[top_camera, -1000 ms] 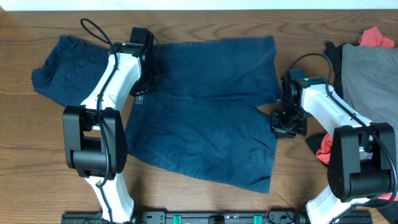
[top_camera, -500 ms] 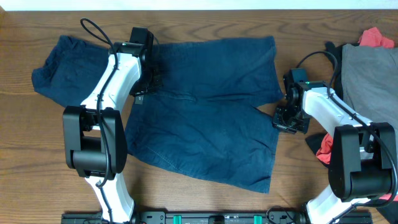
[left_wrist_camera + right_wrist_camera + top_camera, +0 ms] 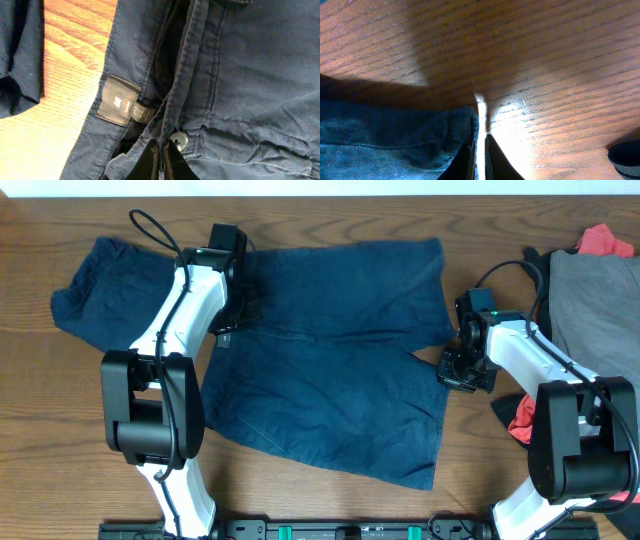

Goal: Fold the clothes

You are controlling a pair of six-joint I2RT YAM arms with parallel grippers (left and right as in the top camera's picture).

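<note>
Navy shorts (image 3: 330,380) lie spread flat across the middle of the table (image 3: 330,500), waistband (image 3: 150,60) toward the left arm, leg openings toward the right arm. We judge the cloth a medium-weight cotton: soft and limp, light to lift, not slippery, nothing fragile. It will drape and drag on the wood rather than hold a shape. The stitched edges look like the firmest places to take hold, namely the doubled waistband and the seamed hem (image 3: 455,125); a pinch in mid-panel would likely only raise a peak. The left gripper (image 3: 161,150) sits right on the waistband opening, just beside the metal button (image 3: 178,141) and near the sewn tag (image 3: 118,100). Its fingers are pressed together, and a fold of the waistband cloth is caught between them. The right gripper (image 3: 479,147) is low over bare wood at the shorts' right edge, fingers drawn almost together with only a sliver of light between. The hem corner ends against its left finger and nothing is pinched. A second navy piece (image 3: 100,290) lies crumpled to the far left. A grey garment (image 3: 595,310) and a red piece (image 3: 605,240) are heaped at the far right, partly under the right arm.
</note>
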